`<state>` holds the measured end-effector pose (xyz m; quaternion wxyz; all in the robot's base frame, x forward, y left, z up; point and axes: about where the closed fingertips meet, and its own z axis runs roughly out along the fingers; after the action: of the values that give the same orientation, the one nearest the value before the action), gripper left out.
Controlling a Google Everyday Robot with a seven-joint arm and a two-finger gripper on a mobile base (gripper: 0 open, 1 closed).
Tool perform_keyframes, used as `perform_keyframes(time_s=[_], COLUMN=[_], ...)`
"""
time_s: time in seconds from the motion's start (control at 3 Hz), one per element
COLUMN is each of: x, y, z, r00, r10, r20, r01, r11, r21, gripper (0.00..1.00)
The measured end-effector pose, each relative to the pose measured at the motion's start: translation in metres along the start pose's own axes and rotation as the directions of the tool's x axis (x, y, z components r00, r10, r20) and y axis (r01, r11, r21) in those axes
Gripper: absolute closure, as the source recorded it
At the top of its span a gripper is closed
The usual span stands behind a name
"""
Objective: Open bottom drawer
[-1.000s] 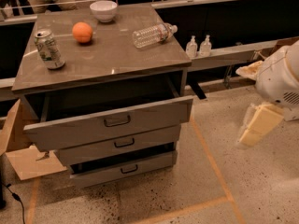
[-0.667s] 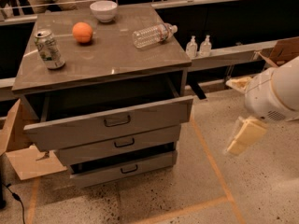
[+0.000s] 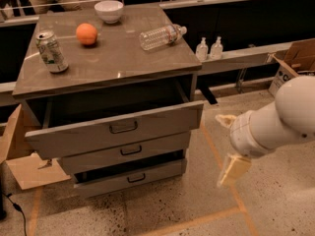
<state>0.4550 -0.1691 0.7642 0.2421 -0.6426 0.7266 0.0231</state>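
Note:
The grey cabinet has three drawers. The bottom drawer [image 3: 130,178] has the slimmest front and a small dark loop handle [image 3: 136,178]; it stands pulled out a little, with a dark gap above it. The middle drawer [image 3: 125,151] is nearly shut. The top drawer [image 3: 115,128] is pulled out the farthest. My gripper [image 3: 231,168] hangs at the end of the white arm [image 3: 275,119], right of the cabinet and above the floor, at about the bottom drawer's height. It touches nothing.
On the cabinet top [image 3: 110,58] stand a can [image 3: 51,51], an orange [image 3: 86,34], a white bowl [image 3: 109,11] and a lying plastic bottle [image 3: 161,36]. Cardboard boxes sit at the left [image 3: 22,161] and far right [image 3: 295,63]. Two small bottles [image 3: 209,48] stand on a ledge behind.
My arm and gripper have moved left and down, closer to the cabinet's right side. The drawers have not moved.

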Motion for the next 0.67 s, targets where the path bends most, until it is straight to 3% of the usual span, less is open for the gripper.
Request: perform_keyframes(time_s=[0.33, 0.67], x=[0.009, 0.007], y=[0.027, 0.048], z=[0.057, 0.126], r00=[0.996, 0.987], r10=[-0.079, -0.156], r20=[-0.033, -0.041], r01=[0.077, 0.151], r11=[0.9957, 0.9831], r21=[-0.051, -0.104], gripper=[0.0, 0.0])
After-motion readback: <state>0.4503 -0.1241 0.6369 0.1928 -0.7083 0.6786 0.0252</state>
